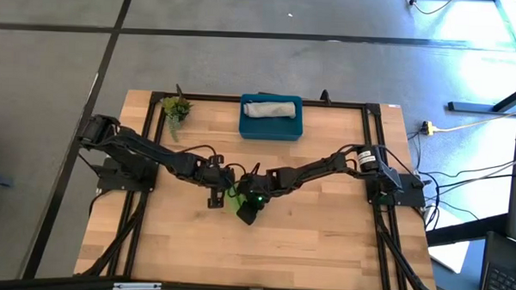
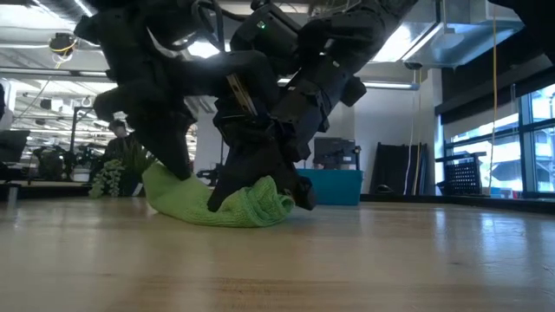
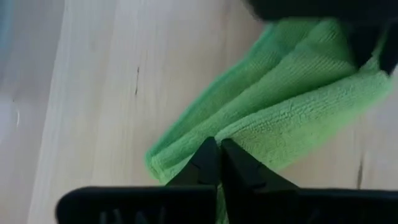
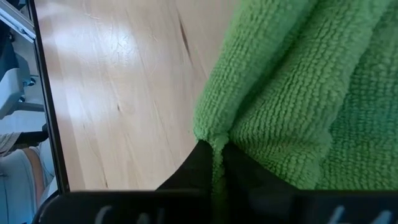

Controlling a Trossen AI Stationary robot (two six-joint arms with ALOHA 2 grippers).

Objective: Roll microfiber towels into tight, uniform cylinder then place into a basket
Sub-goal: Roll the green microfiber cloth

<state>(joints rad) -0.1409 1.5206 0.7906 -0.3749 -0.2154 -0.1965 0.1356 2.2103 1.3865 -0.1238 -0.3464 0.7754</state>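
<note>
Lime green towel (image 4: 292,93) fills the right wrist view, its edge pinched in the closed right gripper (image 4: 216,149). Left gripper (image 3: 219,149) also clamped shut on a folded edge of the same towel. Towel sits bunched mid-table (image 1: 185,254), both arms meeting over it. Grey towel (image 1: 271,108) lies rolled in the teal basket (image 1: 271,130) at the far edge.

The lime green towel (image 2: 221,206) lies bunched and folded on the tabletop's middle; the light grey towel (image 1: 271,108), rolled into a cylinder, lies inside the teal basket (image 1: 271,128) at the far edge
</note>
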